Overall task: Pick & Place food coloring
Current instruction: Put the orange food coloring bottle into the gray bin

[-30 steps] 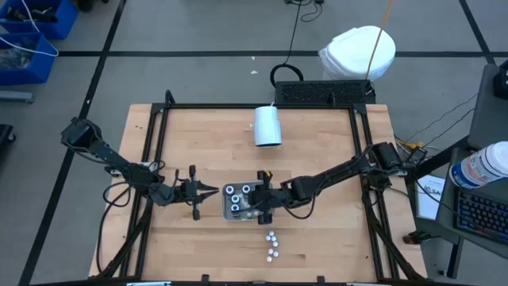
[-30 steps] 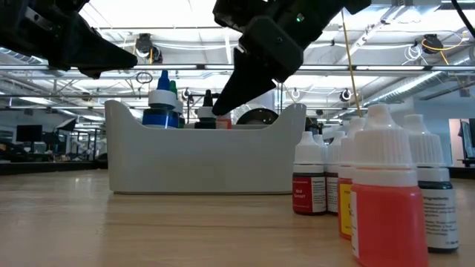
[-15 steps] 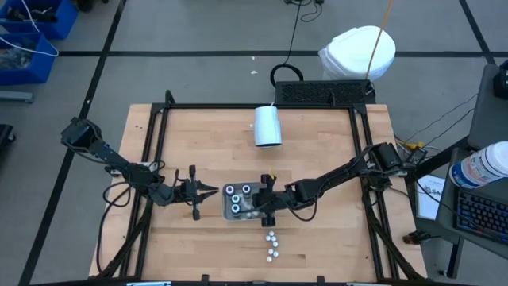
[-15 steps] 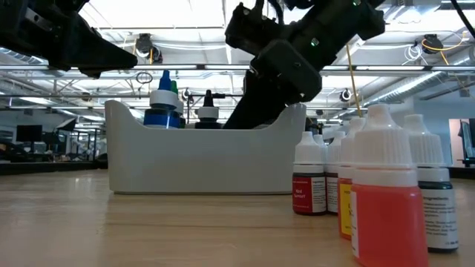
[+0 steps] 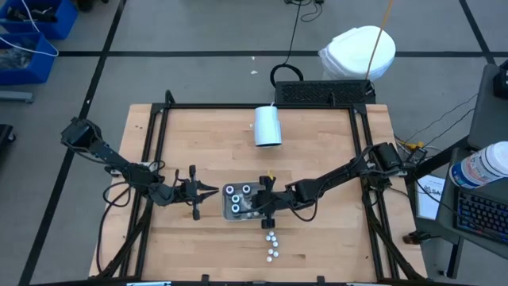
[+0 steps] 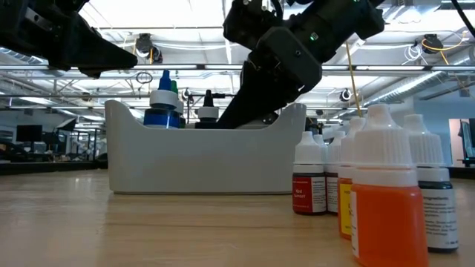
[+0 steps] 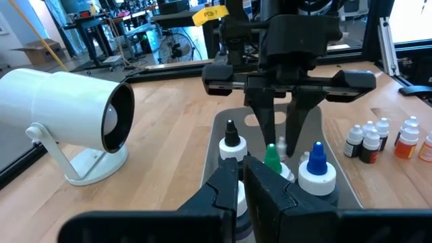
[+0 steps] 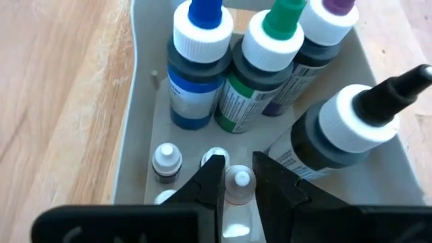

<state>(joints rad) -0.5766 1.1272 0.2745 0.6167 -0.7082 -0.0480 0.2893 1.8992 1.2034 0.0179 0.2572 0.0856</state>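
Right gripper (image 8: 237,177) lowered into grey plastic tray (image 5: 230,211), fingers narrowly parted around small white-capped dropper bottle (image 8: 237,185). Inside tray: blue-tipped bottle (image 8: 198,62), green-tipped bottle (image 8: 263,64), purple-tipped bottle (image 8: 317,40) and black-tipped bottle (image 8: 344,131), all upright, plus further small white-capped bottles (image 8: 166,162) beside one between fingers. Remaining small dropper bottles (image 5: 271,243) standing in cluster on wooden table (image 5: 317,151), just off tray's near right corner. Left gripper (image 5: 208,190) hovering just left of tray, fingers almost together, holding nothing. White cylindrical lamp (image 5: 267,125) lying well behind tray.
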